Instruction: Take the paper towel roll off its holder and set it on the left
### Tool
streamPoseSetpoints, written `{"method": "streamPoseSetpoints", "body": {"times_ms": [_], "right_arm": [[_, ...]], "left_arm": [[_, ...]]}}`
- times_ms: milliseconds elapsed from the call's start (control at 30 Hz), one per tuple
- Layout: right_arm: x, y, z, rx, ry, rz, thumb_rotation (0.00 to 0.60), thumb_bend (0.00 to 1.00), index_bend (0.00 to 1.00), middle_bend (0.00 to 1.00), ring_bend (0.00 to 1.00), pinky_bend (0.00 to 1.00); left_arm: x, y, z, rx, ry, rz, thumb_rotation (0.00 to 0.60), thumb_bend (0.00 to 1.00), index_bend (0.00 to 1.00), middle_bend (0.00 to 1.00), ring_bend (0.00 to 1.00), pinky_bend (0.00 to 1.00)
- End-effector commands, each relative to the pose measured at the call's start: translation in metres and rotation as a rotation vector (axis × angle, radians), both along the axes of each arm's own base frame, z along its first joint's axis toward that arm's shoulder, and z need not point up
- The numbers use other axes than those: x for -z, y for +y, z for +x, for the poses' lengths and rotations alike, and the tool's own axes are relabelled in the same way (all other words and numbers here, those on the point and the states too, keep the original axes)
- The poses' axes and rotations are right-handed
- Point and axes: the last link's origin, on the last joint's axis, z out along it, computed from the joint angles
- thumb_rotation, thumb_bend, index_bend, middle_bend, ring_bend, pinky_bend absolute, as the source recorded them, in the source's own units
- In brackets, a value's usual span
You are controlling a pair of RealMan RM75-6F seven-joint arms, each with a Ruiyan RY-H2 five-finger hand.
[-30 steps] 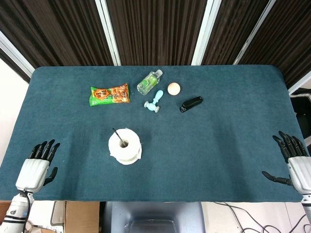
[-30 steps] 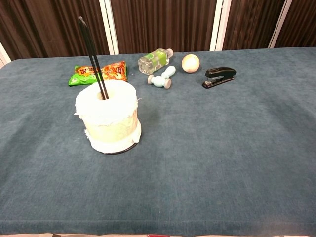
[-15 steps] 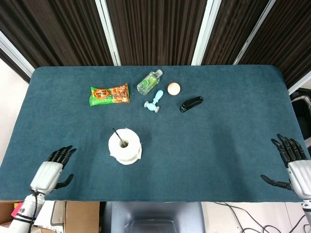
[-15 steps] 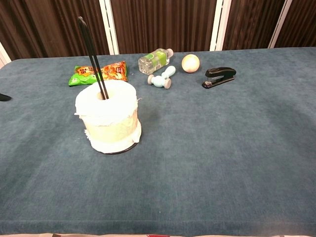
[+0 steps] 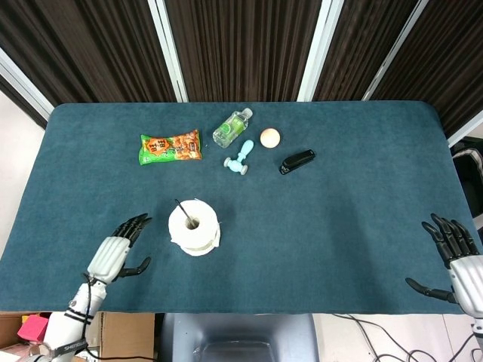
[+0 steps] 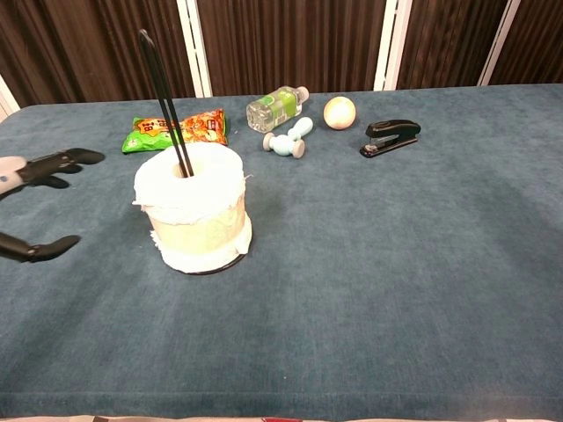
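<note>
The white paper towel roll (image 5: pixel 194 226) (image 6: pixel 193 207) stands upright on its black wire holder (image 6: pixel 164 101), whose rod rises through the core. My left hand (image 5: pixel 115 250) (image 6: pixel 35 202) hovers open just left of the roll, fingers spread toward it, not touching. My right hand (image 5: pixel 456 255) is open at the table's right front corner, far from the roll; the chest view does not show it.
At the back lie a snack bag (image 5: pixel 170 146), a clear bottle (image 5: pixel 232 127), a light blue dumbbell-shaped toy (image 5: pixel 239 157), an egg-coloured ball (image 5: pixel 270 137) and a black stapler (image 5: pixel 296 161). The teal table cloth (image 5: pixel 339 219) stretches bare to the right of the roll.
My left hand has moved right from the table's left front corner toward the roll and entered the chest view. The right hand has barely moved. The roll has not moved.
</note>
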Motion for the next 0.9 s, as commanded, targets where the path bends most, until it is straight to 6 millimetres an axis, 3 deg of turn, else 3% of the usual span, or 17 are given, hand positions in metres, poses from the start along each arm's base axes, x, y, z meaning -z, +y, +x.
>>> {"method": "streamPoseSetpoints", "body": {"times_ms": [33, 300, 733, 900], "right_arm": [[0.0, 0.0, 0.0, -0.001, 0.0, 0.0, 0.6, 0.12, 0.0, 0.0, 0.0, 0.12], [-0.001, 0.011, 0.001, -0.038, 0.01, -0.01, 0.6, 0.11, 0.0, 0.0, 0.0, 0.13], [0.0, 0.011, 0.0, -0.038, 0.009, -0.002, 0.6, 0.12, 0.0, 0.0, 0.0, 0.13], [0.002, 0.01, 0.0, -0.033, 0.016, 0.009, 0.6, 0.11, 0.0, 0.0, 0.0, 0.13]], "left_arm": [[0.008, 0.005, 0.006, -0.001, -0.026, -0.009, 0.6, 0.38, 0.0, 0.0, 0.0, 0.12], [0.039, 0.021, 0.024, 0.035, -0.04, -0.066, 0.6, 0.35, 0.0, 0.0, 0.0, 0.09], [0.059, 0.034, 0.052, 0.063, -0.123, -0.089, 0.6, 0.33, 0.0, 0.0, 0.0, 0.08], [0.075, 0.043, 0.063, 0.032, -0.205, -0.058, 0.6, 0.33, 0.0, 0.0, 0.0, 0.08]]}}
